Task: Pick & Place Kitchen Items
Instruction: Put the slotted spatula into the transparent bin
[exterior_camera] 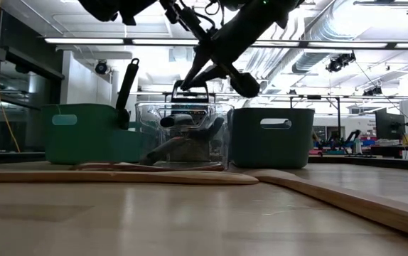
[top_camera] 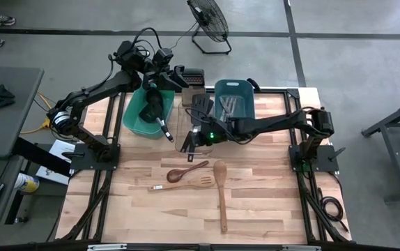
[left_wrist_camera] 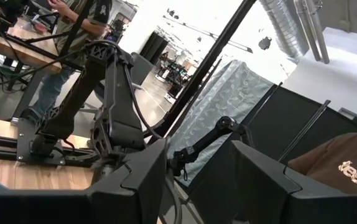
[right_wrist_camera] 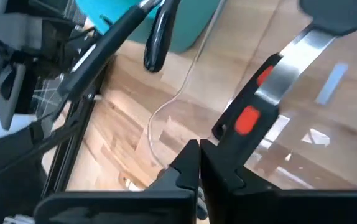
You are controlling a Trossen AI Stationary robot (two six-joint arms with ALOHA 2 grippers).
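My right gripper [top_camera: 186, 143] [right_wrist_camera: 198, 152] hangs shut over the clear tub [exterior_camera: 183, 135], with nothing between its fingers. Just past its fingertips, a black-handled silver utensil with red marks [right_wrist_camera: 253, 115] lies in that tub. I cannot tell whether the fingers touch it. My left gripper [left_wrist_camera: 197, 180] is raised above the teal tub [top_camera: 136, 115], pointing out into the room, open and holding nothing. A black ladle [top_camera: 155, 111] leans in the teal tub, its handle sticking out over the rim. Three wooden utensils [top_camera: 219, 192] lie flat on the table.
A blue tub [top_camera: 233, 101] holding silver utensils stands at the back, right of the clear tub. A black turner [top_camera: 200, 104] lies in the clear tub, and a brownish box [top_camera: 194, 77] stands behind. The near half of the wooden table [top_camera: 270, 209] holds the wooden utensils. A person [left_wrist_camera: 79, 18] stands beyond the table.
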